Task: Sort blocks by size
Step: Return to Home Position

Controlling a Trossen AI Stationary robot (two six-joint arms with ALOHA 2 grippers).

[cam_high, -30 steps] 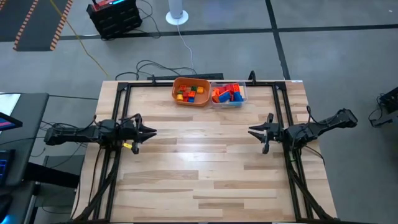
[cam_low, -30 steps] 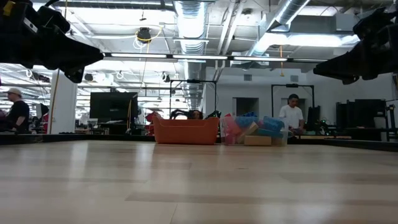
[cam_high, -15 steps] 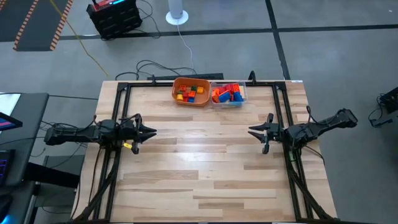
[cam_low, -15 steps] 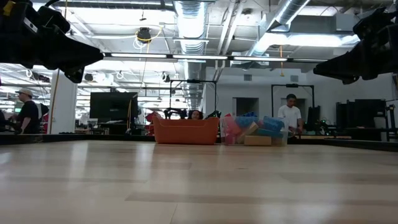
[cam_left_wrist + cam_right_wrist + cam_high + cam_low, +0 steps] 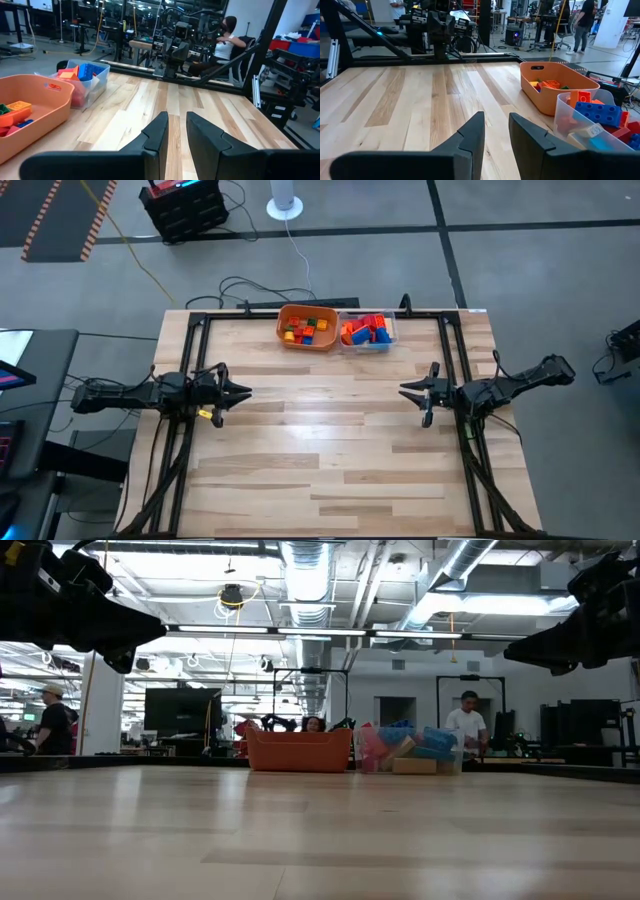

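Observation:
The blocks lie in two containers at the table's far edge. Small ones in orange, green, yellow and red fill the orange bowl (image 5: 307, 327). Larger red, blue and orange ones fill the clear plastic container (image 5: 367, 330) to its right. My left gripper (image 5: 246, 391) hovers over the table's left part, pointing right, open by a narrow gap and empty; its fingers show in the left wrist view (image 5: 177, 116). My right gripper (image 5: 404, 391) hovers over the right part, pointing left, also open by a narrow gap and empty (image 5: 496, 116).
Bare wooden tabletop (image 5: 320, 440) stretches between and in front of the two grippers. A black frame (image 5: 190, 330) runs along the table's far, left and right edges. People stand in the room beyond the table (image 5: 468, 725).

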